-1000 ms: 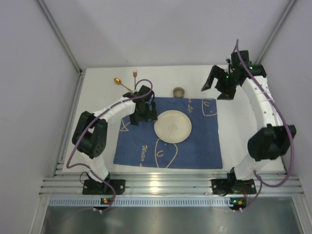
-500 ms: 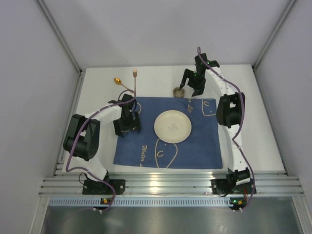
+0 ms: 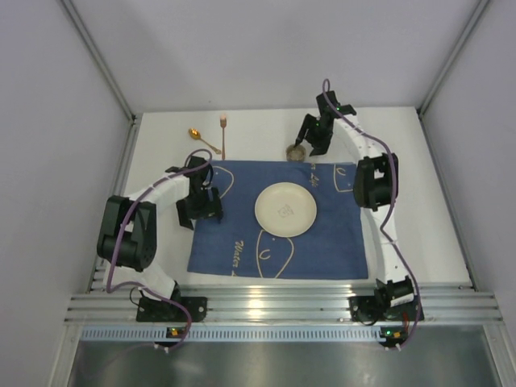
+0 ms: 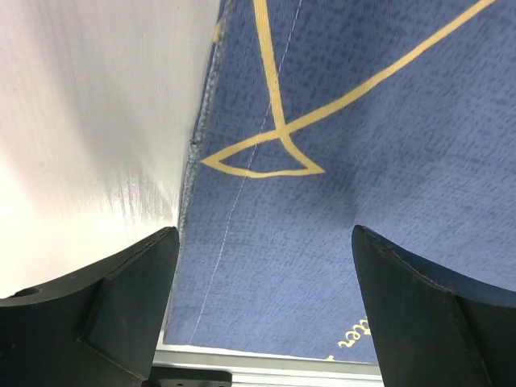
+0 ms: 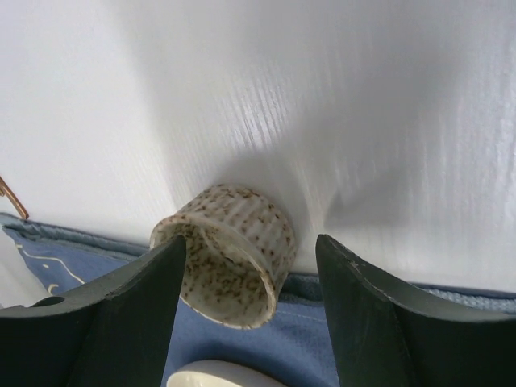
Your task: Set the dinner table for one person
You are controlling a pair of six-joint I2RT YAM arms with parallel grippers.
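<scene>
1. The right gripper [image 5: 251, 240] hangs low at the far side, its two dark fingers [image 5: 121, 314] spread apart
2. A small speckled cup [image 5: 226, 258] stands between them, mouth up; from here I cannot tell whether either finger touches it
3. The cup stands right at the far edge of the blue placemat [image 3: 322, 242], near the mat's middle
4. The left gripper [image 4: 266, 234] hovers over the mat's left edge with its jaws wide apart and only cloth and bare table below
5. A pale round plate [image 3: 285, 209] lies on the mat near its centre, well apart from both grippers
6. A gold spoon [image 3: 201, 139] and a thin copper-coloured utensil [image 3: 223, 137] lie on the bare surface just beyond the mat's far left corner
7. The dinner table [image 3: 419, 185] is the white top under it all, with pale grey walls on three sides and aluminium rails [image 3: 274, 306] at the near edge
</scene>
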